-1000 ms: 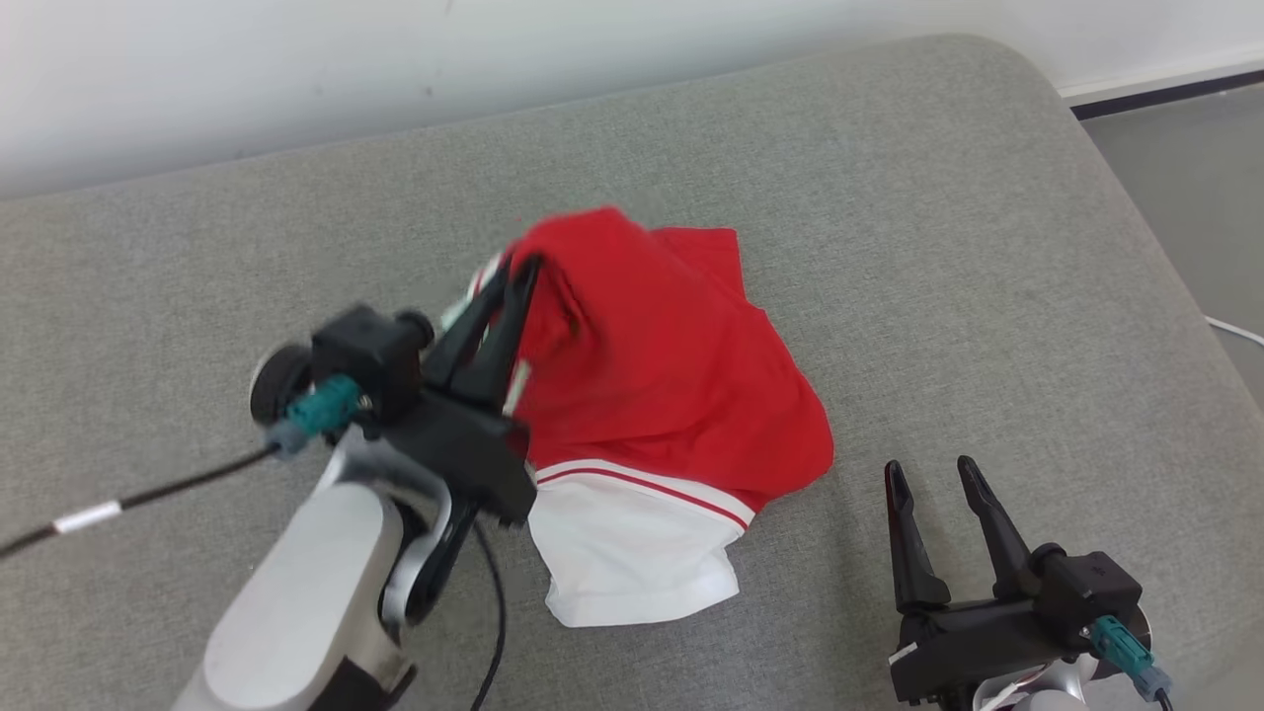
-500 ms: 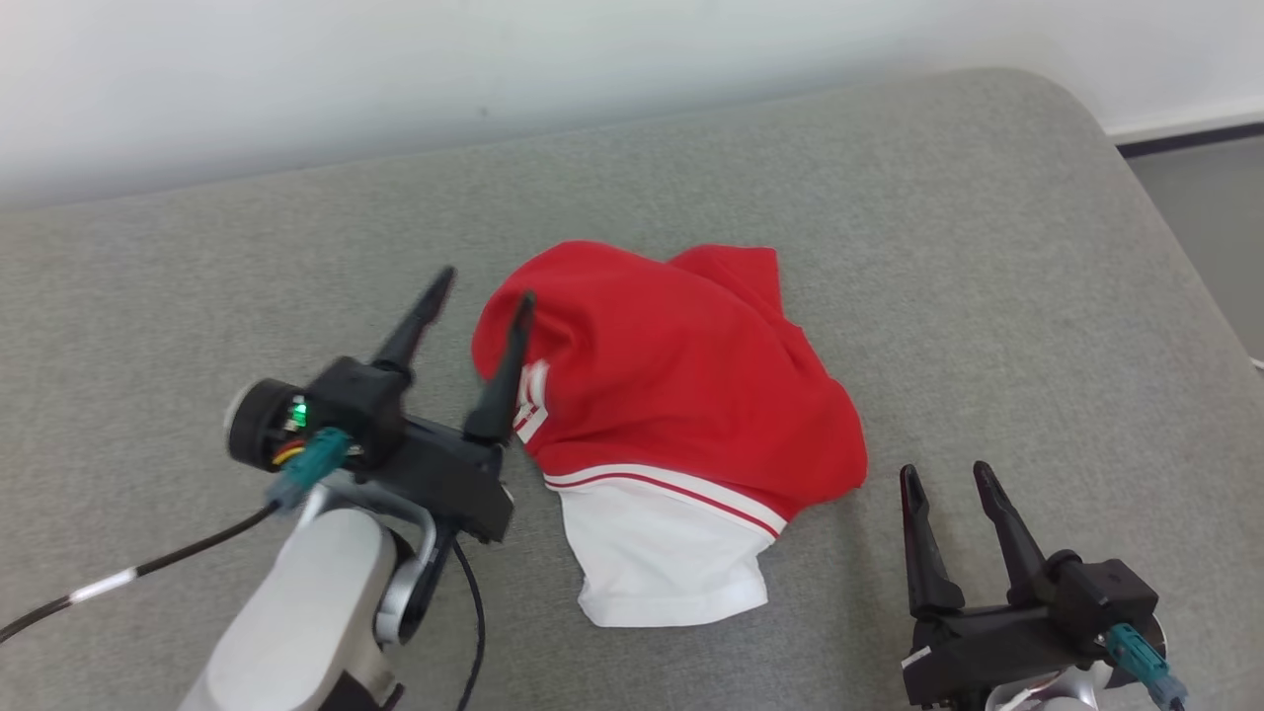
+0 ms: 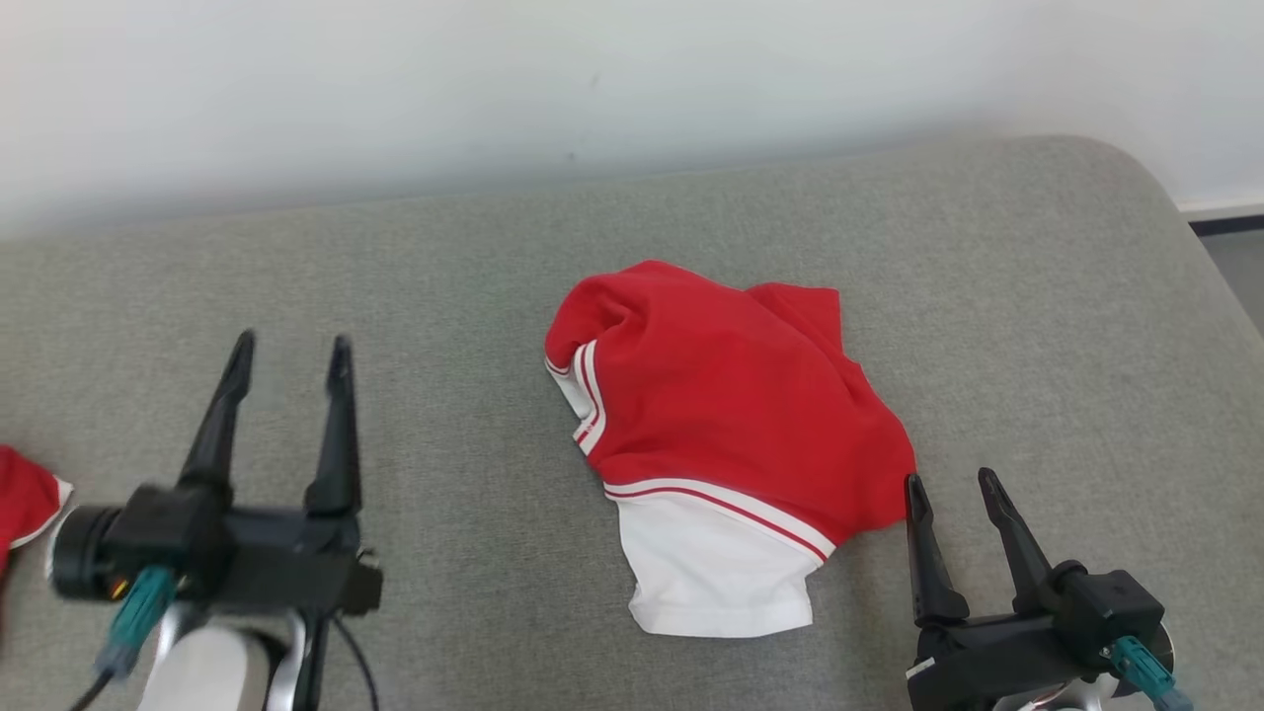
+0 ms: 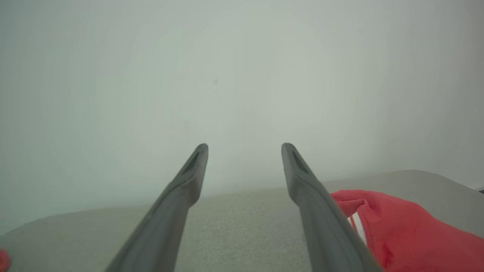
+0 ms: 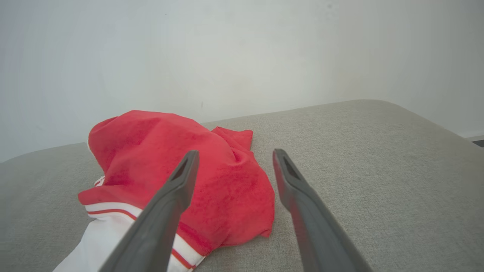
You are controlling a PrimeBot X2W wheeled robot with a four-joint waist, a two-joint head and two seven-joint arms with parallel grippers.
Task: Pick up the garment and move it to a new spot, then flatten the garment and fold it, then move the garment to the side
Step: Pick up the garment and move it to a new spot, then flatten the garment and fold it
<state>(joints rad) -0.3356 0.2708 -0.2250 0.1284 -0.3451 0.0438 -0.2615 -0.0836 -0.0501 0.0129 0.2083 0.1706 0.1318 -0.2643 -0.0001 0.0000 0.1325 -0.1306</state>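
The garment (image 3: 731, 425) is a red and white piece with striped trim, lying crumpled in a loose heap on the grey cushion (image 3: 1037, 296); its white part points toward me. It also shows low right in the left wrist view as the garment (image 4: 408, 234) and left of centre in the right wrist view as the garment (image 5: 177, 170). My left gripper (image 3: 288, 351) hovers open well to the garment's left, nothing between its fingers (image 4: 181, 189). My right gripper (image 3: 953, 484) stands open just off the garment's near right edge, also with nothing in it.
Another red and white cloth (image 3: 25, 499) pokes in at the far left edge of the head view. A pale wall (image 3: 592, 79) runs behind the cushion. The cushion's rounded right corner (image 3: 1165, 197) drops toward the floor.
My left gripper opened, let go of the garment and pulled away to the left. The garment settled into a heap. The head camera shifted, so the whole scene sits lower and further right.
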